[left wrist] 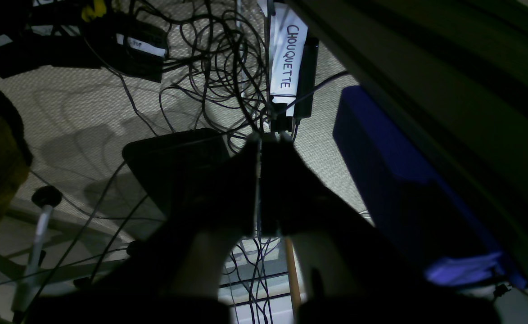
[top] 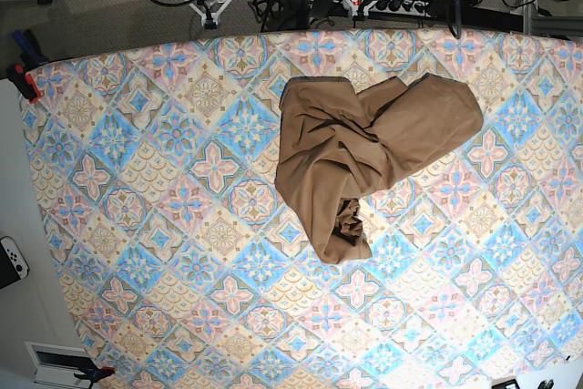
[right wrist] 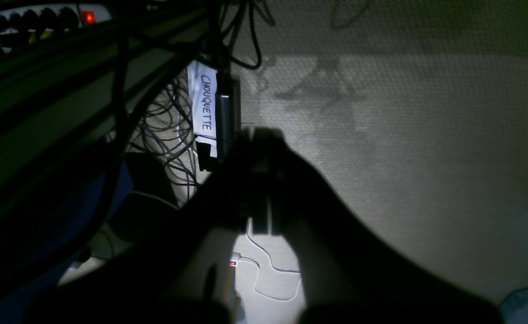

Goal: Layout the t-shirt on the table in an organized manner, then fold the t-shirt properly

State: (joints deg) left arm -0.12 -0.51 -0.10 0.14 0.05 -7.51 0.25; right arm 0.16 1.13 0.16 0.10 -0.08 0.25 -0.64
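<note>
Fingers of the left gripper [left wrist: 260, 180] pressed together, dark in silhouette, nothing between them; aimed down at carpeted floor [left wrist: 79, 117] with a tangle of black cables [left wrist: 218, 67] and a white label reading CHOUQUETTE [left wrist: 288, 56]. Fingers of the right gripper [right wrist: 261, 180] likewise closed on nothing, also over the floor, same label at their left in the right wrist view. Neither gripper over the worktop [top: 137, 225].

T-shirt [top: 364, 157] crumpled in a heap on the patterned worktop, right of centre and toward the far edge in the base view. One broad lobe spread toward the right, a narrower length running down toward the near side and ending in a bunched knot of fabric. Heavy folds throughout; sleeves and neck not distinguishable. Rest of the worktop cover flat.
</note>
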